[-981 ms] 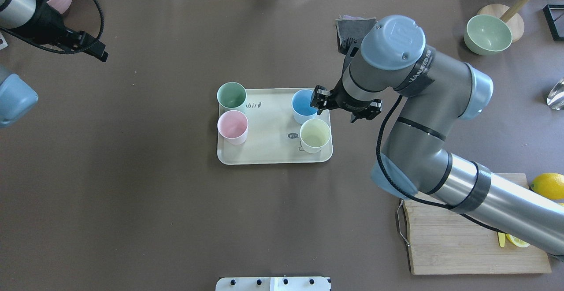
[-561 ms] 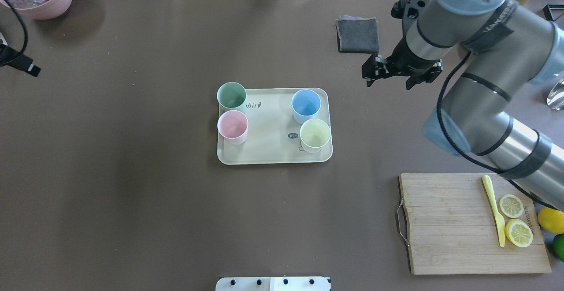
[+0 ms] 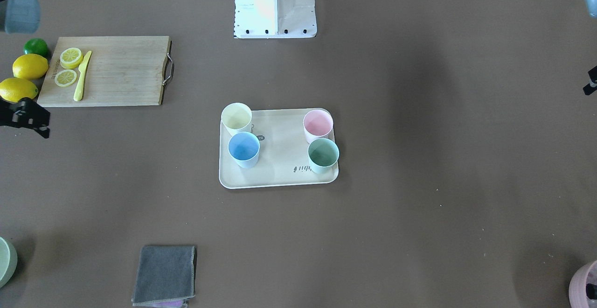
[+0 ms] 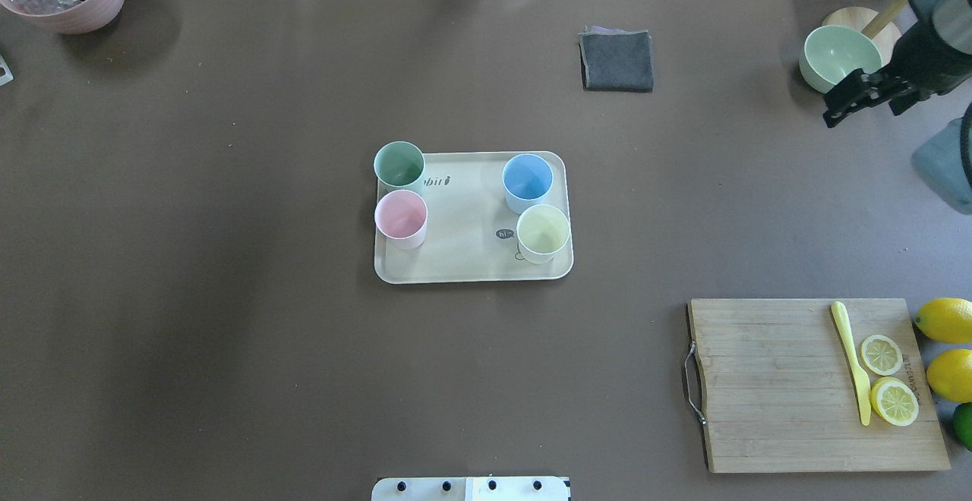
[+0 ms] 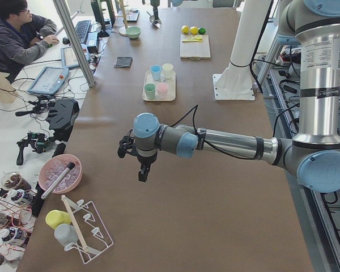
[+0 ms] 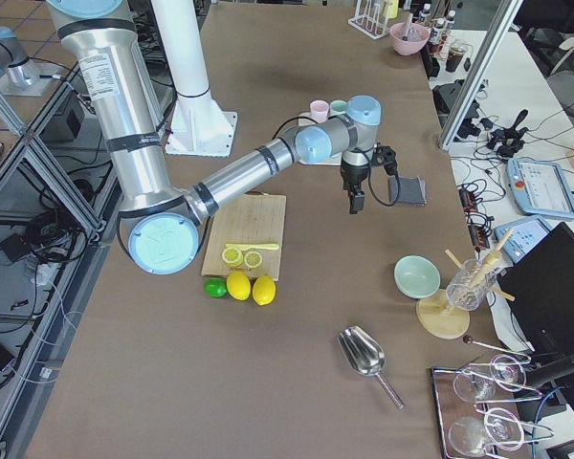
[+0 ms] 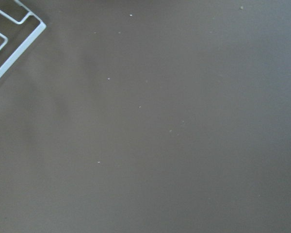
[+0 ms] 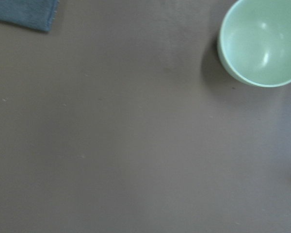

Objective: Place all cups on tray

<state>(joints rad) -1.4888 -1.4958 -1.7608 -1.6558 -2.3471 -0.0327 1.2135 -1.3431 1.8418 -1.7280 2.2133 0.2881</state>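
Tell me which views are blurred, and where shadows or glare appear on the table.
Right wrist view: soft throughout; the green bowl has a fuzzy rim and a dark shadow on its left. Left wrist view: mostly plain table, specks fairly crisp. Overhead view: sharp, with a broad dim band at image left of the tray. Front-facing view: the white robot base is overexposed.
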